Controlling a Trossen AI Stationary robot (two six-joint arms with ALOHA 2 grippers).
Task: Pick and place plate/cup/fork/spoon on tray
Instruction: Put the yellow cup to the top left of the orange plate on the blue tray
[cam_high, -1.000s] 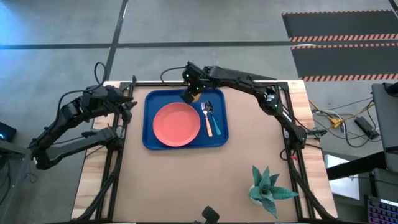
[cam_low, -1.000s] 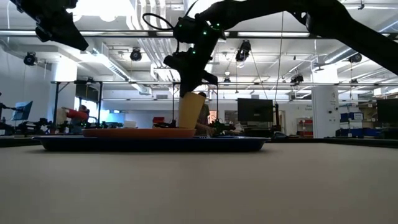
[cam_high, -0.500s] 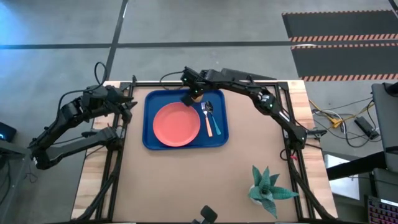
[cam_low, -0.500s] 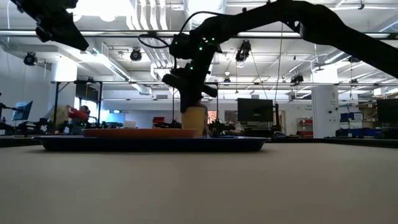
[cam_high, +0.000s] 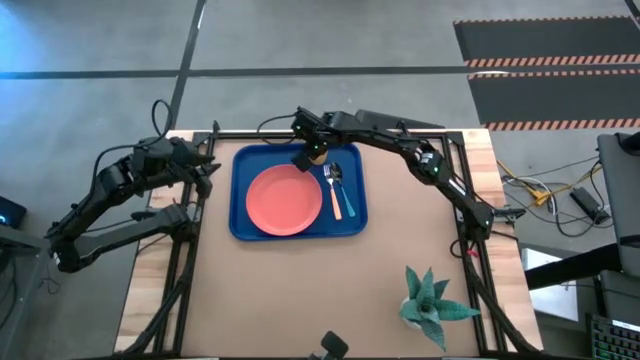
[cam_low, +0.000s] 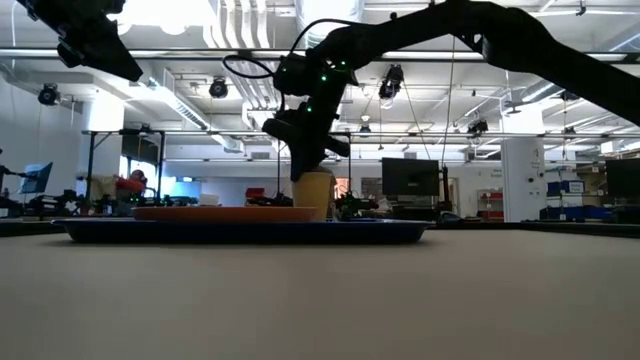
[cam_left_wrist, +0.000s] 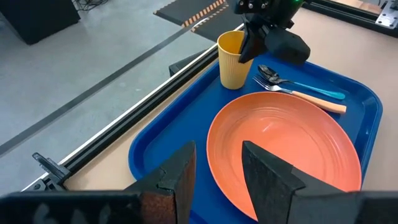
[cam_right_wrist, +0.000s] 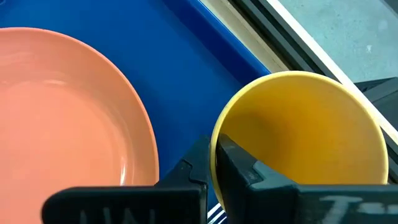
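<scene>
Now the right hand (cam_left_wrist: 250, 45) pinches the upright yellow cup's (cam_left_wrist: 232, 60) rim.

Right gripper (cam_low: 308, 160) grips the cup (cam_low: 313, 194) standing on the tray (cam_low: 240, 231).

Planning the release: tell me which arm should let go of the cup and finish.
Right. Its tool already pinches the cup rim, cup standing on the tray beside the plate. The left tool waits off the tray.

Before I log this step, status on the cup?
Right pincer shut on cup, upright on tray. Left pincer open, off tray. Nothing obstructing.
</scene>
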